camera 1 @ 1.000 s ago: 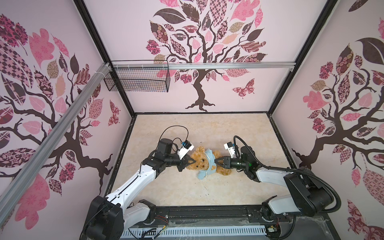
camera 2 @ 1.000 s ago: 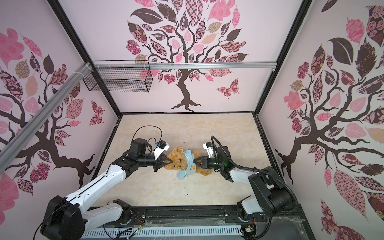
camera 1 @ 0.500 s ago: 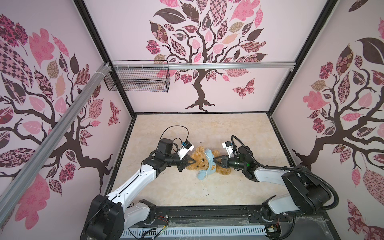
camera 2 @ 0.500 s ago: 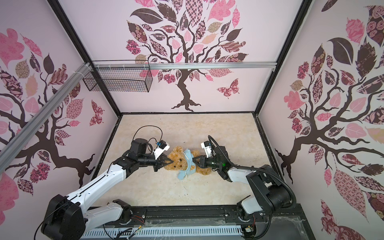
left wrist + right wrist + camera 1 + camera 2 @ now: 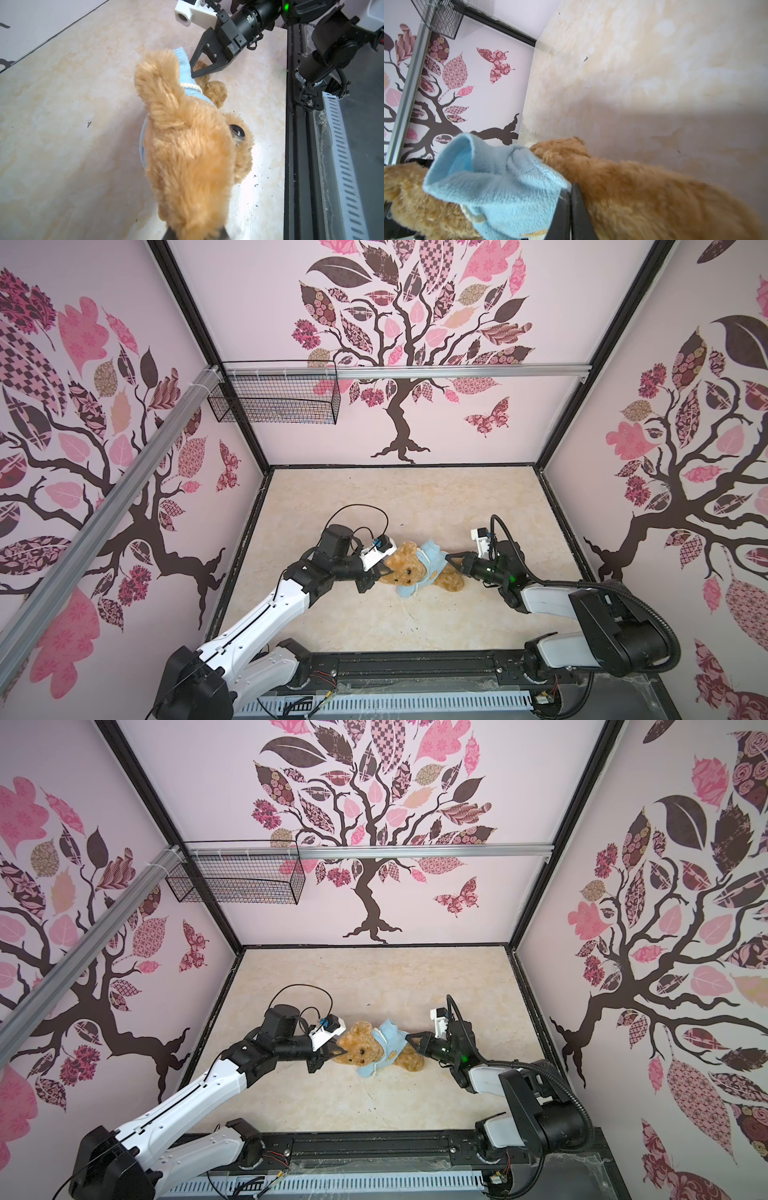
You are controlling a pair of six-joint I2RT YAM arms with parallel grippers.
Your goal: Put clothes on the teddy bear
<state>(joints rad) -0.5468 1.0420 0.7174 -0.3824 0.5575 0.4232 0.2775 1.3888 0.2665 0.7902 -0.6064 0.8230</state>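
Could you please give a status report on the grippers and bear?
Left gripper shut on teddy bear, at head. Right gripper shut on light-blue shirt hem. Nothing in the way.

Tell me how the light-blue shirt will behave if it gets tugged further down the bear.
Likely floppy: the light-blue shirt folds and bunches, one opening gaping. Its fleecy nap probably drags on the teddy bear fur rather than sliding. The right gripper pinches only the hem edge, so a hard tug may slip free.
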